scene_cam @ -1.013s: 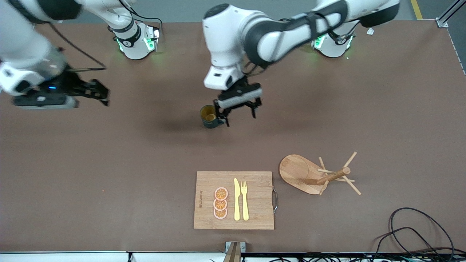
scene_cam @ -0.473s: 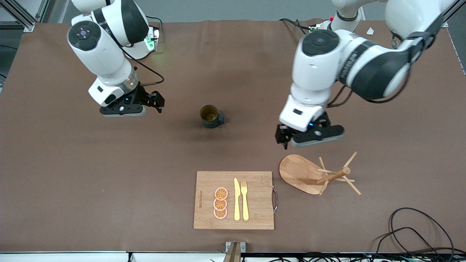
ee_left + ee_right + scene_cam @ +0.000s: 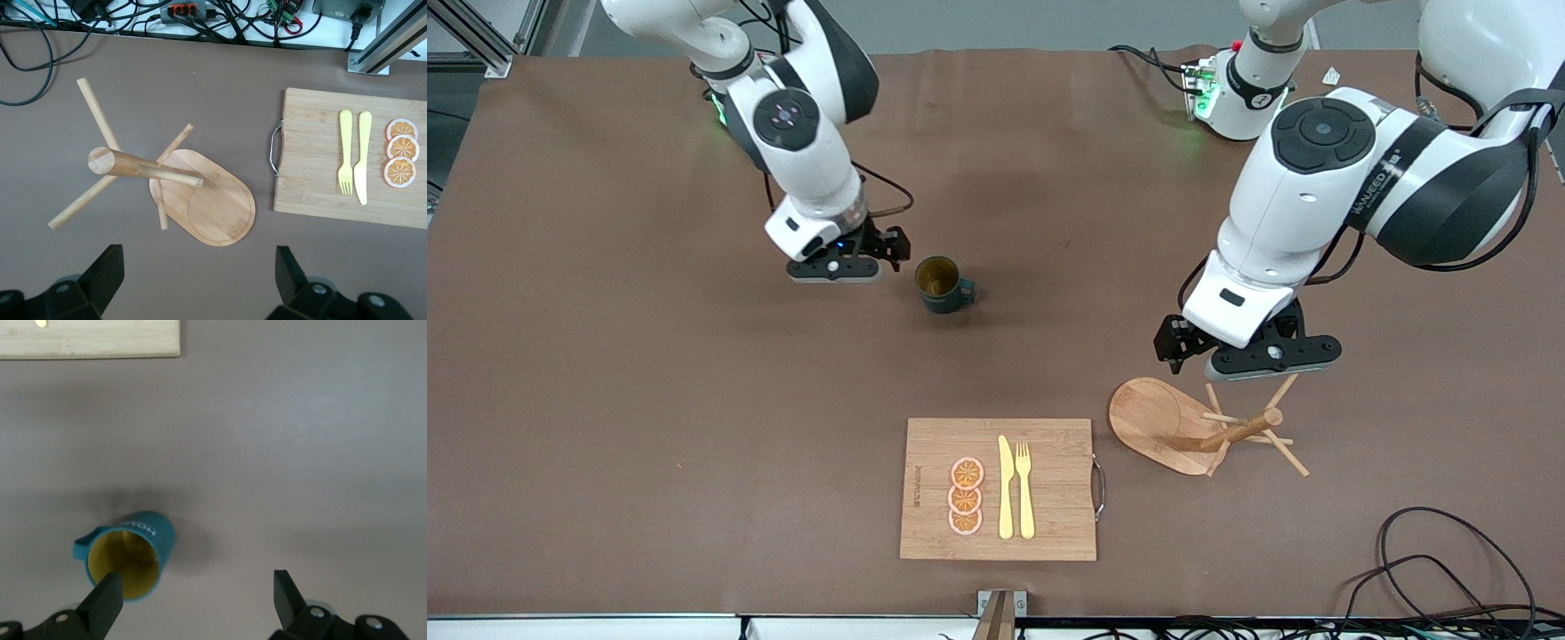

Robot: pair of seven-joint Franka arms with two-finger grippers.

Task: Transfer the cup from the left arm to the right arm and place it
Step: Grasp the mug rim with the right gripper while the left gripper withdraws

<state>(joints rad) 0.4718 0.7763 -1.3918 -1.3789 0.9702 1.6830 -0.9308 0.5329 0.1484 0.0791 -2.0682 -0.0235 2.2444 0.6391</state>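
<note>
Front view gives you one cup (image 3: 940, 284), one wooden cutting board (image 3: 925, 533), one wooden peg rack (image 3: 1199, 429), and on the board three orange slices (image 3: 966, 497), one yellow knife (image 3: 1005, 488) and one yellow fork (image 3: 1024, 489). You have the cup standing upright on the bare table (image 3: 649, 400), farther from the front camera than the board and free of both grippers; nothing is inside it, only its yellowish-brown lining shows. Your right gripper (image 3: 889, 248) hangs well above the table near the cup, toward the right arm's end of the table, its fingers spread and holding nothing; the right wrist view shows one fingertip (image 3: 107, 600) overlapping the cup's rim (image 3: 127, 563), though they do not touch. Your left gripper (image 3: 1183, 342) hovers over the table just by the peg rack's base, fingers spread wide and holding nothing, with the rack (image 3: 167, 193) seen between its fingertips (image 3: 100, 280) in the left wrist view.
</note>
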